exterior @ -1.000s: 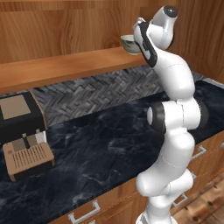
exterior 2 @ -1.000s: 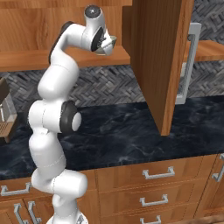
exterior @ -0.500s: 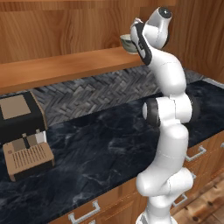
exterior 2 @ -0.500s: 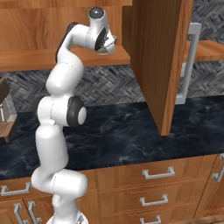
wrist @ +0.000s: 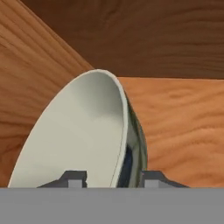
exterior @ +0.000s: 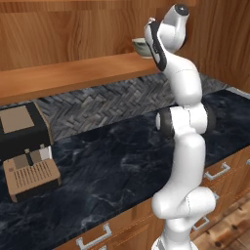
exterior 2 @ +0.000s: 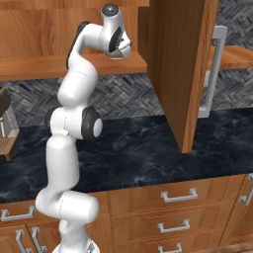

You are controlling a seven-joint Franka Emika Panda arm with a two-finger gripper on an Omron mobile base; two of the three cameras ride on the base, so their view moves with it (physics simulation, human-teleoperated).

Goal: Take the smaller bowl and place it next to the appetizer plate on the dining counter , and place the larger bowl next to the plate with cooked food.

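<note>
Hand view is showing the gripper [wrist: 111, 178] straddling the small bowl's [wrist: 83, 135] rim, one fingertip inside and one outside, seemingly pinching it. Left base view is showing that bowl [exterior: 142, 47] sitting on the wooden shelf [exterior: 73, 73] above the black counter [exterior: 112, 166].

In the left base view we see only a part of the smaller bowl [exterior: 140, 47]; the arm covers the rest. In the hand view its lower part is cut off at the bottom, and the fingers [wrist: 73, 178] show only their tips. The coffee machine [exterior: 22, 146] is cut off at the left edge.
</note>
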